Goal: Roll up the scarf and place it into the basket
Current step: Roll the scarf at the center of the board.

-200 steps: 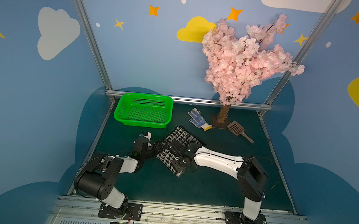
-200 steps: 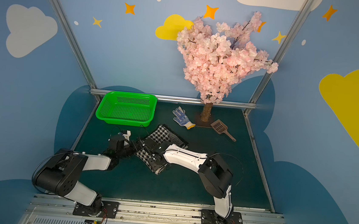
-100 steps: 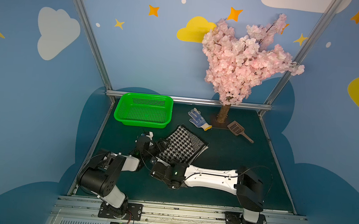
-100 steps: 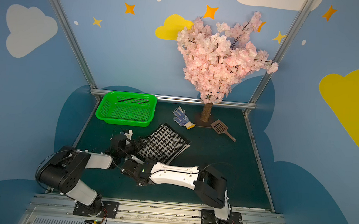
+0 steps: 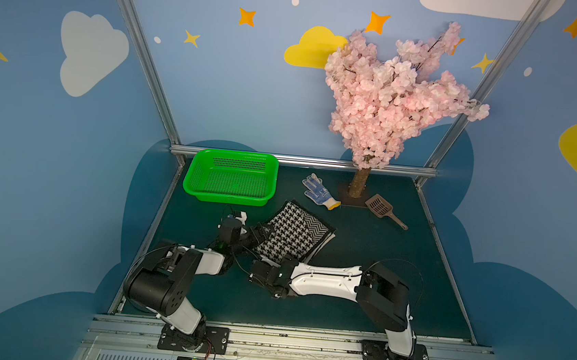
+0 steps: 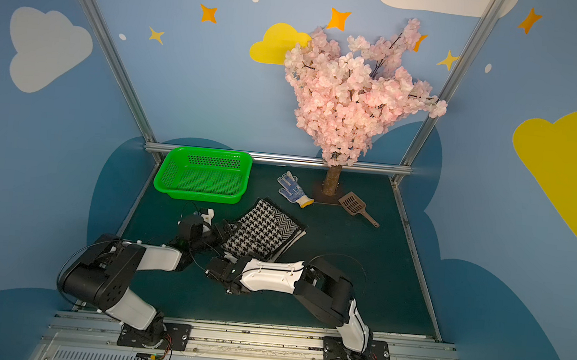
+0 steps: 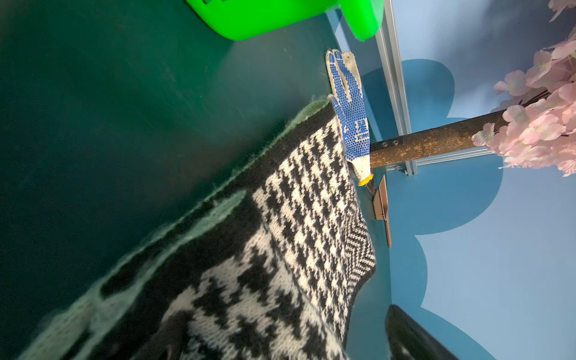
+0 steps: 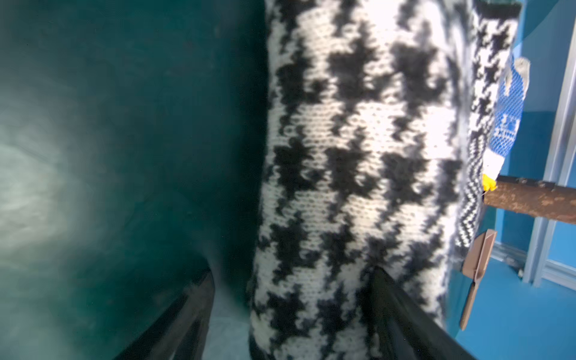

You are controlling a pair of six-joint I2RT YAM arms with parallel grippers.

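— Where is the scarf (image 5: 292,236)?
— Folded flat on the surface (image 5: 361,265), near the basket (image 5: 230,199); the left hand (image 5: 259,233), spread wide, sits at its left edge; the right hand (image 8: 293,274), open, straddles its near edge, perhaps touching the cloth.

The dark green tabletop (image 5: 374,238) carries five things. The green basket (image 5: 230,199) sits at eleven o'clock and the dotted glove (image 5: 319,191) at twelve. The blossom tree (image 5: 358,183) stands at one, with the brown scoop (image 5: 380,208) just beside it. The folded scarf (image 5: 293,233) lies near the middle.
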